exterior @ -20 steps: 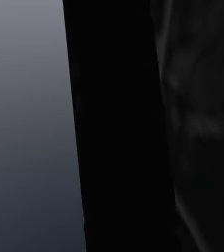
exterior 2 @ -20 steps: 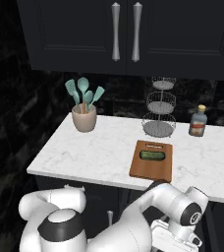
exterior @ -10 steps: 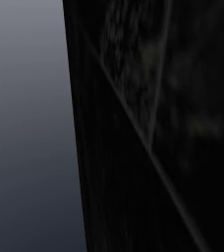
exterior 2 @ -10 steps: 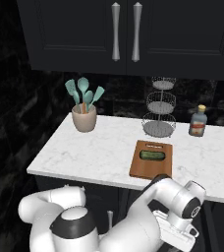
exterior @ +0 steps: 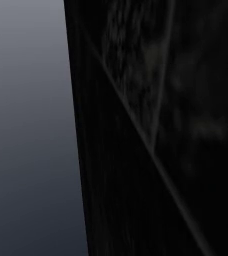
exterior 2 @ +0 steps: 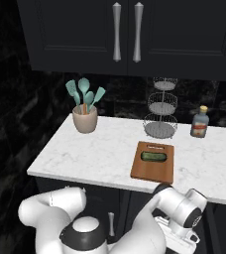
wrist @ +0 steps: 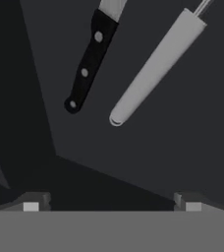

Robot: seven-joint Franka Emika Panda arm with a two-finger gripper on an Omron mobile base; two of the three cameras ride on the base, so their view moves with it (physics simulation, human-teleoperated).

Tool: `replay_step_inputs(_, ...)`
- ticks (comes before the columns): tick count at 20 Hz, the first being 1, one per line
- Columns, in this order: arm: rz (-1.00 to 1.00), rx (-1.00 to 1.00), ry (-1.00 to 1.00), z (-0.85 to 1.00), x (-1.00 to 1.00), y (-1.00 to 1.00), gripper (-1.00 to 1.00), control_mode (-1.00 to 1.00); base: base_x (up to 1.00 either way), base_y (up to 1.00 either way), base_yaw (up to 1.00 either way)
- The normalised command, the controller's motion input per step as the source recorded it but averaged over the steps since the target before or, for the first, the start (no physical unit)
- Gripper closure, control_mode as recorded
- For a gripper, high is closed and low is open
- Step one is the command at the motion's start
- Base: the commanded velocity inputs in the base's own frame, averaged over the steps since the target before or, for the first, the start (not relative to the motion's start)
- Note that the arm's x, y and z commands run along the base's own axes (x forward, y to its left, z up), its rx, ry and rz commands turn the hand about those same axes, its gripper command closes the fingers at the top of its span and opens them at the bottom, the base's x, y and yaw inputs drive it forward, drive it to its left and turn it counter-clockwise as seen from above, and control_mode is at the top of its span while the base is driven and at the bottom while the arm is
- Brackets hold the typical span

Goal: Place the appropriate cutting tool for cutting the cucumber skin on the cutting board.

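Note:
In the hand view a knife (wrist: 87, 64) with a black riveted handle lies beside a peeler (wrist: 153, 69) with a long grey handle, both on a dark drawer floor. My gripper (wrist: 111, 203) hovers short of their handle ends, open, with nothing between its fingertips (wrist: 34, 202). In the right base view the wooden cutting board (exterior 2: 152, 171) lies on the white marble counter (exterior 2: 95, 154) with the green cucumber (exterior 2: 154, 156) on its far end. My arm (exterior 2: 179, 213) bends down below the counter's front edge, and the hand is partly in view there.
On the counter stand a beige crock of teal utensils (exterior 2: 84, 111), a wire tiered basket (exterior 2: 160, 111) and a small bottle (exterior 2: 199, 122). Dark cabinets (exterior 2: 127, 34) hang above. The left base view faces a dark panel (exterior: 151, 130) at close range.
The arm's joints have turned and shifted a little under the counter edge. Board, cucumber and the other counter things have stayed put.

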Motion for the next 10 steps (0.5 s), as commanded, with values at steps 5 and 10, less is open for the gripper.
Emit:
replay_step_inputs(5,-0.01,-0.03,0.00,-0.11,0.13,0.00,-1.00,-1.00,0.00,0.00,0.00)
replay_step_inputs(10,0.00,0.00,0.00,0.00,0.24,0.00,-1.00,-1.00,0.00,0.00,0.00)
